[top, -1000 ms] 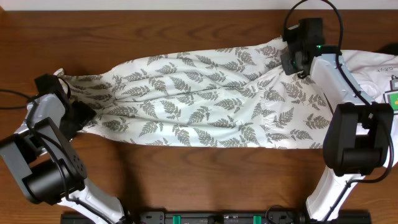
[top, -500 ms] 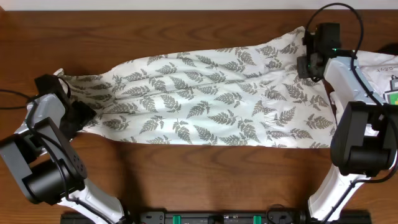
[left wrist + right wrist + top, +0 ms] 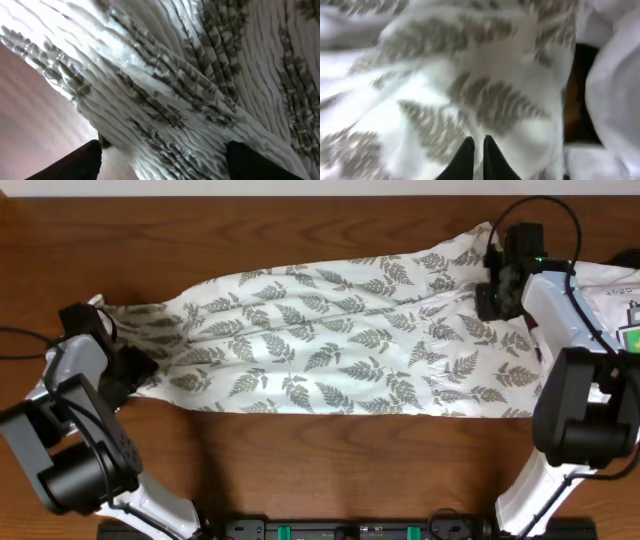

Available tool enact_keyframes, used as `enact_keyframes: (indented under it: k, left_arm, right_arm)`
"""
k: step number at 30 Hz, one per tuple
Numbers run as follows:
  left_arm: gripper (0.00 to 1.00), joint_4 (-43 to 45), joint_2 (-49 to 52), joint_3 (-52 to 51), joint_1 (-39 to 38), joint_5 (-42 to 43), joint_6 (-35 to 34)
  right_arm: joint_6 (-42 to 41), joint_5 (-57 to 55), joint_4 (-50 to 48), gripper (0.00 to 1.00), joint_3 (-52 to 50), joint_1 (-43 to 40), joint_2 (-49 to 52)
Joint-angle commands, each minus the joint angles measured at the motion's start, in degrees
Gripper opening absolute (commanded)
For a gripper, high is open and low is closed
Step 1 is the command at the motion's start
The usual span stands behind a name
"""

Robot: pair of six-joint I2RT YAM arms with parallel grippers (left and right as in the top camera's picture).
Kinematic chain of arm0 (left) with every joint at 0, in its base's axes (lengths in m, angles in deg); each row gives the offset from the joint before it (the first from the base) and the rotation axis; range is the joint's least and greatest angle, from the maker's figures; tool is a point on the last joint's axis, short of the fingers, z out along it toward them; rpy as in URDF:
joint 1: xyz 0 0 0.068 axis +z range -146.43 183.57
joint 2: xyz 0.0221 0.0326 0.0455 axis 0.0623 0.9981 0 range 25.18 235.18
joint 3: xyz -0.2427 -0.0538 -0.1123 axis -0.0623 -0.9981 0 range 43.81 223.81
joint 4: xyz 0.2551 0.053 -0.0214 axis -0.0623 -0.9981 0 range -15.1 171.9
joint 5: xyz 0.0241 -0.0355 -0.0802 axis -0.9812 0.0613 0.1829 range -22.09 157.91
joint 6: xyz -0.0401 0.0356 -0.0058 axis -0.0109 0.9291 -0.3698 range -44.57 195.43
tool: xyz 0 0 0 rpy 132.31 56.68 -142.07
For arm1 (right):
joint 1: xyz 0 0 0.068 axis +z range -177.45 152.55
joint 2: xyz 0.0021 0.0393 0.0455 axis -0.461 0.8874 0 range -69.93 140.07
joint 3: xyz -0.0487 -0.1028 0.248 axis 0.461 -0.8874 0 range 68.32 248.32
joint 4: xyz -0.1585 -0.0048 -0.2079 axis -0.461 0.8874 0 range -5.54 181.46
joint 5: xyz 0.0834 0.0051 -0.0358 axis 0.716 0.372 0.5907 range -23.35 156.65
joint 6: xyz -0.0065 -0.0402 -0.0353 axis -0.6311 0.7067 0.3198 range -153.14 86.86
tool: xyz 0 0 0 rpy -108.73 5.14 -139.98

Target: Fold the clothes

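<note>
The clothes (image 3: 330, 350), a white garment printed with grey-green fern leaves, lie spread lengthwise across the table. My left gripper (image 3: 138, 370) is at its bunched left end. In the left wrist view it (image 3: 165, 162) stands open, with its two dark fingers wide apart and pleated fabric (image 3: 190, 75) between and ahead of them. My right gripper (image 3: 490, 298) is over the garment's upper right part. In the right wrist view its fingertips (image 3: 477, 145) are nearly together, pinching a thin fold of the fern fabric (image 3: 485, 100).
A plain white garment (image 3: 600, 290) with a green-and-yellow tag (image 3: 632, 332) lies at the right edge, partly under the right arm, and shows as white folds (image 3: 615, 95) beside the printed one. The brown wooden table (image 3: 300, 230) shows behind and in front of the clothes.
My right gripper moved right along the top edge, drawing that corner out, then came slightly back toward the front. It stayed shut. The left arm barely moved.
</note>
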Motion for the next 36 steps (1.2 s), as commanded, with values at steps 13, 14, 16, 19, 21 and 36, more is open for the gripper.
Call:
enact_keyframes:
  k: [13, 14, 16, 19, 21, 36]
  left_arm:
    - [0.88, -0.9, -15.5, -1.6, -1.0, 3.6, 1.0]
    - [0.88, -1.0, -15.5, -1.6, -1.5, 6.1, 1.6]
    - [0.87, -0.9, -15.5, -1.6, -3.1, 8.7, 2.7]
    - [0.80, -0.9, -15.5, -1.6, -5.9, 8.7, 3.8]
    - [0.70, -0.9, -15.5, -1.6, -8.0, 8.7, 4.9]
    - [0.29, -0.8, -11.9, -4.0, -13.7, 8.7, 6.8]
  right_arm:
    - [-9.7, 2.2, 12.8, 0.23, -4.7, 0.6, -2.5]
    - [-9.7, 2.2, 12.6, 0.22, -5.4, 0.6, -2.5]
    - [-9.7, 2.2, 12.2, 0.21, -6.4, 0.6, -2.5]
    - [-9.8, 2.2, 11.3, 0.06, -7.5, 0.5, -2.5]
    - [-9.8, 2.2, 11.1, 0.01, -7.9, 0.5, -2.5]
    - [-10.2, 2.4, 11.5, 0.02, -9.0, 0.5, -2.5]
